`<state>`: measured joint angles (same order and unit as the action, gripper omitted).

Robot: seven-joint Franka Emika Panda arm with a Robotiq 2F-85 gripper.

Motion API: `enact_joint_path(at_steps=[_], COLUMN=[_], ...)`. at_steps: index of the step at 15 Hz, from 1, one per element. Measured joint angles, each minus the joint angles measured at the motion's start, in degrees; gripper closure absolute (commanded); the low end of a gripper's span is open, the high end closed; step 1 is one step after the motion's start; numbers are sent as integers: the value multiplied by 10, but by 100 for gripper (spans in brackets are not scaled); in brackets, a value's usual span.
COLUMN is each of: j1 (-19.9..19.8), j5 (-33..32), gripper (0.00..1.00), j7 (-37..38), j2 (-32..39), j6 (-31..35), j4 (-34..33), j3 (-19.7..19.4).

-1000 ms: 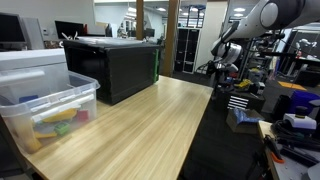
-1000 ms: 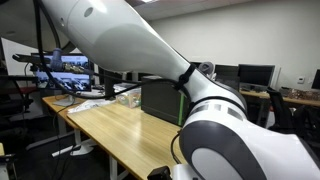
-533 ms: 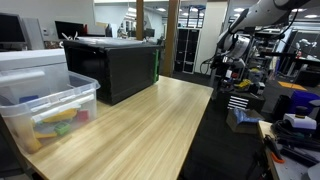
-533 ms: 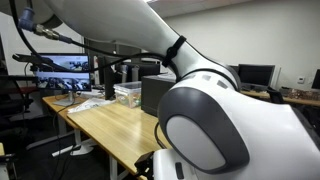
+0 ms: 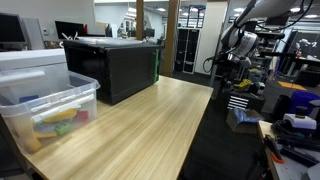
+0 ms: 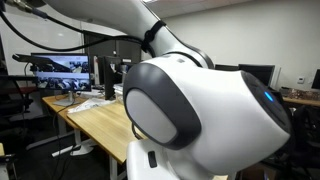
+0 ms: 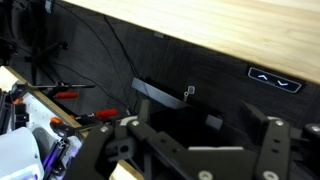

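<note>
At the right side of the wooden table (image 5: pixel 150 120), in the upper right of the frame in an exterior view, the gripper (image 5: pixel 236 48) hangs in the air beside the table edge and touches nothing. In the wrist view the gripper (image 7: pixel 200 150) has its jaws standing wide apart, with only dark space between them, so it holds nothing. Above them runs the table's edge with a small control panel (image 7: pixel 274 80), and red-handled tools (image 7: pixel 68 95) lie at the left. During the last second the gripper has climbed higher, and the white arm (image 6: pixel 200 110) has moved with it. I judge the hand is only being repositioned, away from the tabletop. The black case (image 5: pixel 115 65) and the clear plastic bin (image 5: pixel 45 105) stand well apart from it.
</note>
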<state>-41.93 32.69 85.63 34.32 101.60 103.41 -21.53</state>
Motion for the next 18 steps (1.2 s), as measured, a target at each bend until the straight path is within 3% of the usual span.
enact_joint_path(at_steps=[8,13,18], j1=[55,74,75], j5=[-23,1,19], gripper=[98,99,99], j7=[-8,34,101], j2=[-42,-39,-23], j6=[71,127,141], j4=[92,128,137], j3=[-16,-17,-26])
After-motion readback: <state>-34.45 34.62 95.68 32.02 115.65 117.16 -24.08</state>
